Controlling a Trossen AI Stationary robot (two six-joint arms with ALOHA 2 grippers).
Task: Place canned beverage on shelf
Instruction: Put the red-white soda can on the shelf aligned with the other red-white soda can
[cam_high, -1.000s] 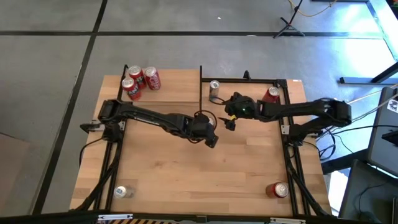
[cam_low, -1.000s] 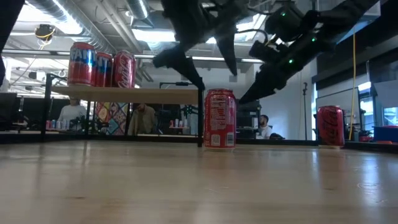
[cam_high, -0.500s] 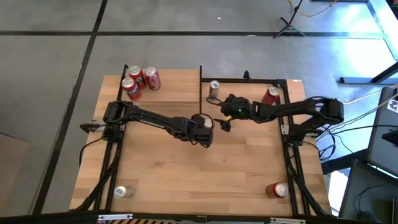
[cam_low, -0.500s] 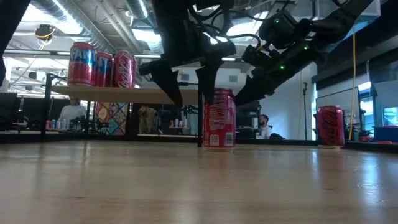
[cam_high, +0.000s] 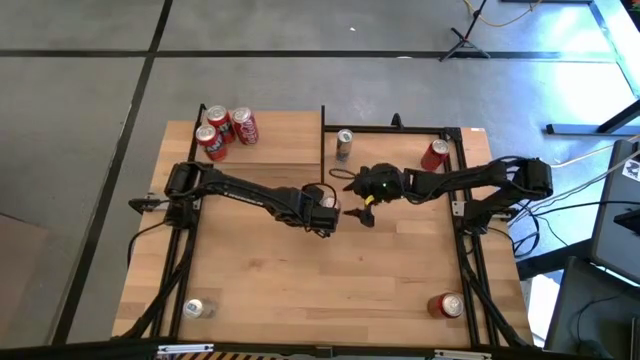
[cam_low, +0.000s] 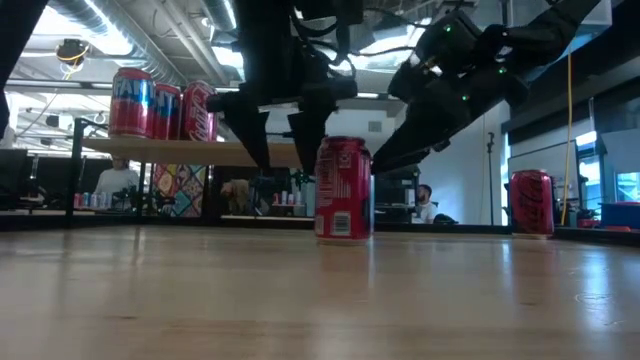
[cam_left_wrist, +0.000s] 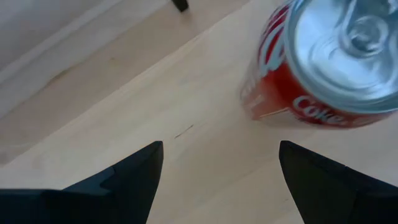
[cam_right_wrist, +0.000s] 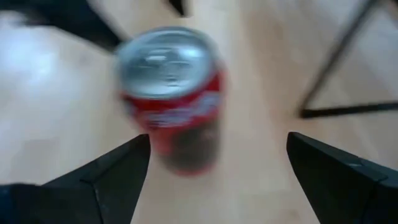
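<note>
I see a red can (cam_low: 343, 189) with a silver top standing upright on the counter (cam_high: 300, 270), long axis vertical, just beside the shelf (cam_low: 190, 152) post. My left tool (cam_left_wrist: 217, 180) hangs spread and empty above it; my right tool (cam_right_wrist: 214, 180), likewise spread, hovers nearby.

Around your table (cam_high: 260, 270) you have a grey floor (cam_high: 80, 110) crossed by dark lines. Beyond it, ducts (cam_low: 190, 30) and strip lights (cam_low: 235, 55) run overhead, and people (cam_low: 232, 190) sit at desks.
</note>
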